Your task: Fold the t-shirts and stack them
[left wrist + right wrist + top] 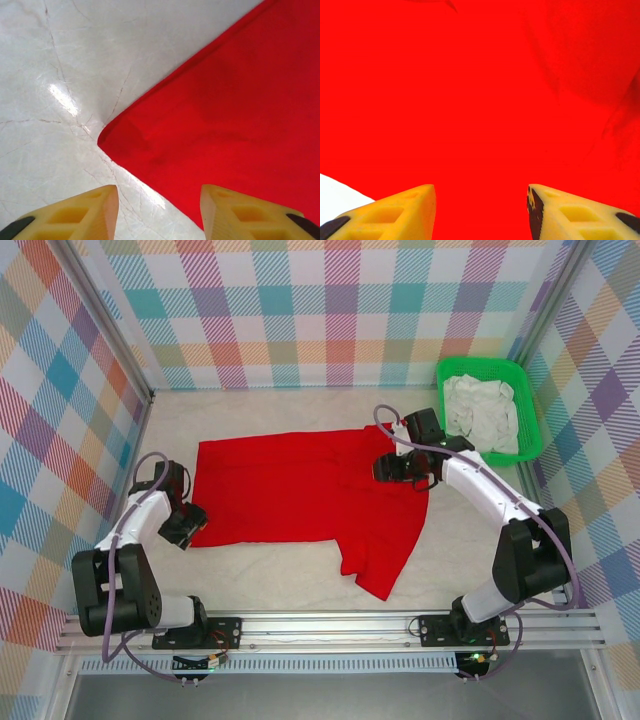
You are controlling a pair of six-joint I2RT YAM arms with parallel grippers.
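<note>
**Shirt corner sits just ahead of your left fingers**

The red t-shirt (300,485) lies spread flat in the middle of the tabletop (280,580), plain red side up. Its long axis runs from the left arm's side to the right arm's side. One flap hangs toward the arm bases at its right end.

You have a set of fingers at each end of that axis. The left fingers (186,527) are at the shirt's near-left corner. In the left wrist view that corner points into the gap ahead of them, and the hem runs back between them. One finger is over bare tabletop and the other over red cloth. They are spread, and I see nothing pinched.

The right fingers (393,468) hover over the shirt's right end, inside its edge. The right wrist view has red cloth ahead and a sliver of tabletop at the lower left. They are spread too, with no fold caught between them.

My judgement is that the coming fold depends on the left corner. It lies forward of the left fingers and a little to the tabletop side, so a short advance would put the hem between them. The right fingers have no edge between them and would have to go to the shirt's border first.

Past the shirt's far-right corner, a green basket (455,370) holds a white cloth (480,410).
</note>
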